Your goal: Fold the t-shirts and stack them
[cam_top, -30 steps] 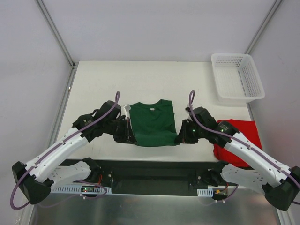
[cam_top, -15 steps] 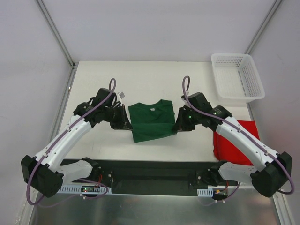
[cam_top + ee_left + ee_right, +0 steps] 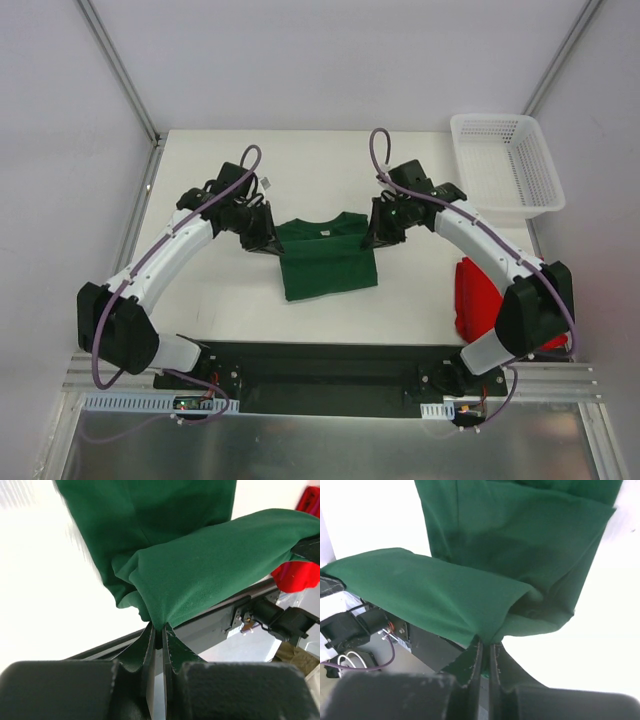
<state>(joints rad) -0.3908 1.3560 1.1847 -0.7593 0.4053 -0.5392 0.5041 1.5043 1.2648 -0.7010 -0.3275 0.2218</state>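
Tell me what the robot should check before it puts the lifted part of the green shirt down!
1. Grip of the left fingers on the green shirt: ok, shut on its edge.
2. Grip of the right fingers on the same edge: ok.
3. Both held corners level across the shirt: ok, by the top view.
4. Lifted edge lined up with the collar: cannot tell.
5. The red shirt lying apart from the fold: ok.
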